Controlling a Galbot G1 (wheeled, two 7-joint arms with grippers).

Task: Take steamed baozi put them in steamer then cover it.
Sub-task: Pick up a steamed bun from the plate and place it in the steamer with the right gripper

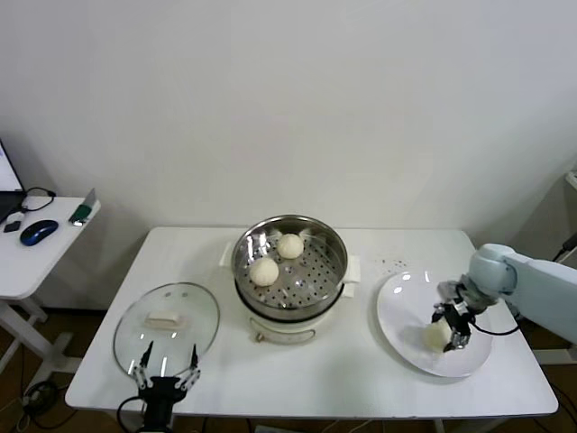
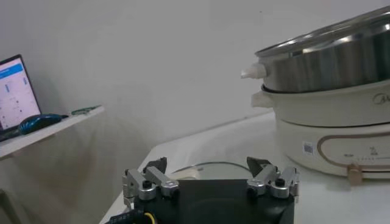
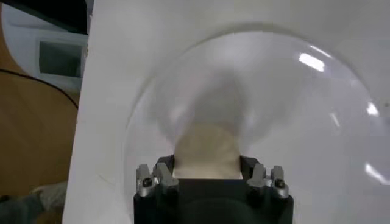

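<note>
Low at the tabletop's (image 1: 108, 383) front edge, the left gripper (image 1: 165, 374) waited, jaws apart, near the cover (image 1: 167, 326). Right gripper (image 1: 453, 332) squeezed a baozi (image 1: 437, 336) on the plate (image 1: 401, 298), ready for the steamer (image 1: 290, 264).

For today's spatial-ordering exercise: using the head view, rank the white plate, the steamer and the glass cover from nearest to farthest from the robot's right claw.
1. White plate: directly under the right claw, which is shut on a baozi there, at the table's right.
2. Steamer: table centre, holding two baozi.
3. Cover: far left, beside the idle left claw.
</note>
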